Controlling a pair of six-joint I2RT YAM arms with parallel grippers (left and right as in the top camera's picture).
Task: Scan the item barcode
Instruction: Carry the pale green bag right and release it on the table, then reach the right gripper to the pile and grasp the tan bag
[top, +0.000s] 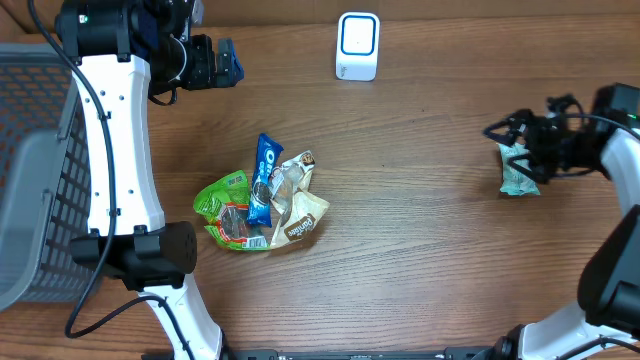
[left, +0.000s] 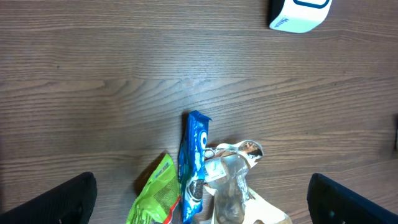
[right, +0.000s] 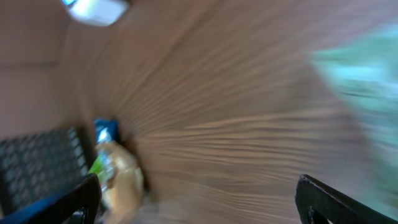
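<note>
A mint-green snack packet (top: 518, 176) lies flat on the wooden table at the far right. My right gripper (top: 512, 138) hovers just above its far end, jaws wide open and holding nothing. The right wrist view is motion-blurred: the right gripper (right: 199, 202) has bare table between its fingers, and the packet (right: 364, 68) is a pale green smear at upper right. The white barcode scanner (top: 357, 45) stands at the back centre. My left gripper (top: 226, 62) stays open and empty at the back left, and in its wrist view the left gripper (left: 202, 208) looks down on the snack pile.
A pile of snack packets lies mid-table: a blue Oreo pack (top: 263, 178), a green bag (top: 226, 208) and a cream pouch (top: 300, 215). A grey mesh basket (top: 40, 170) fills the left edge. The left arm's white links (top: 125, 170) cross between basket and pile.
</note>
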